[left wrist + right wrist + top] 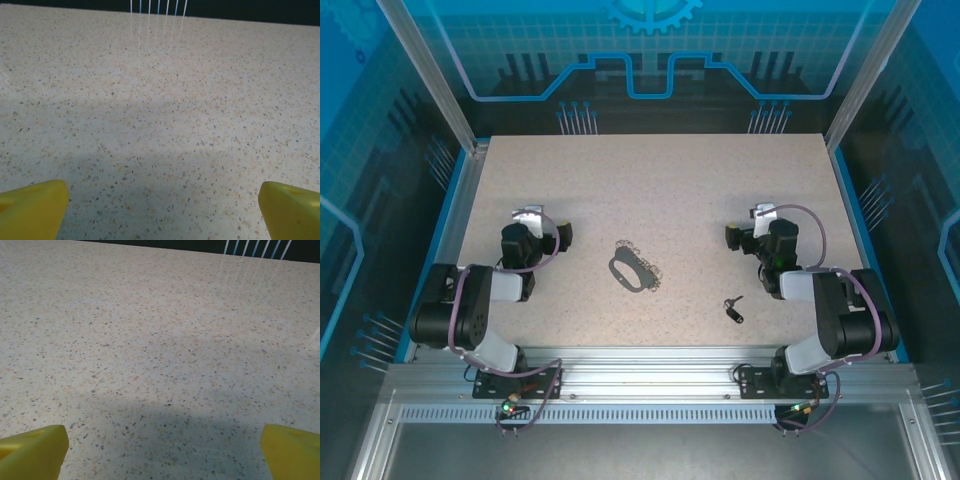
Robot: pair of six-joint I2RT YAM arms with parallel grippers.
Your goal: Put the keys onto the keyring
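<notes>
Key, lower centre-right of the top view: too small to tell blade from head.
Keyring, centre of the top view: chain links along its right side too small to count.
Left gripper: both yellow fingers cut off at the lower corners of the wrist view.
Right gripper: fingers likewise cut by the lower edge.

Seen from my remote station, both arms sat folded back over their bases, elbows bent. The left gripper and the right gripper pointed forward and hung low, jaws spread wide, yellow fingertips far apart, both empty.
</notes>
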